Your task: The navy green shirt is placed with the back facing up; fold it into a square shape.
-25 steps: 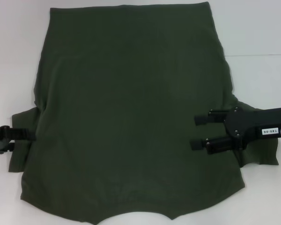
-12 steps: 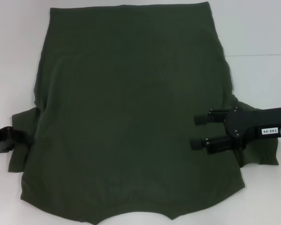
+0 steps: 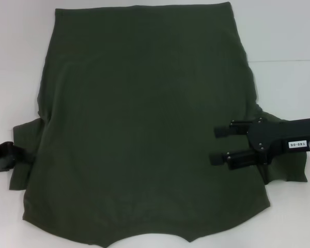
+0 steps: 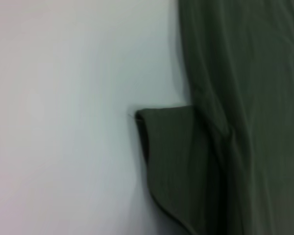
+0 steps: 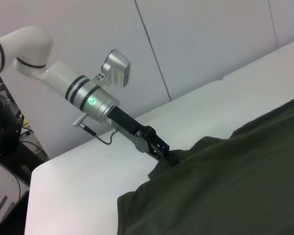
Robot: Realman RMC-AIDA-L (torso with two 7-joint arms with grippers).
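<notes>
The navy green shirt (image 3: pixel 144 119) lies flat on the white table (image 3: pixel 284 31) with its plain back up, hem at the far side and collar toward me. My right gripper (image 3: pixel 215 145) hovers open and empty over the shirt's body, just inside the right sleeve (image 3: pixel 292 173). My left gripper (image 3: pixel 25 153) is over the left sleeve (image 3: pixel 21 173). The right wrist view shows the left gripper (image 5: pixel 167 155) touching that sleeve. The left wrist view shows the sleeve (image 4: pixel 176 156) lying on the table beside the shirt's body (image 4: pixel 245 98).
Bare white table (image 4: pixel 63 122) lies to the left of the shirt and behind it. A seam in the table (image 3: pixel 289 61) runs off to the right. A grey wall (image 5: pixel 210 39) stands behind the table.
My left gripper has lowered slightly and is closing over the sleeve. The right arm and the shirt have not moved.
</notes>
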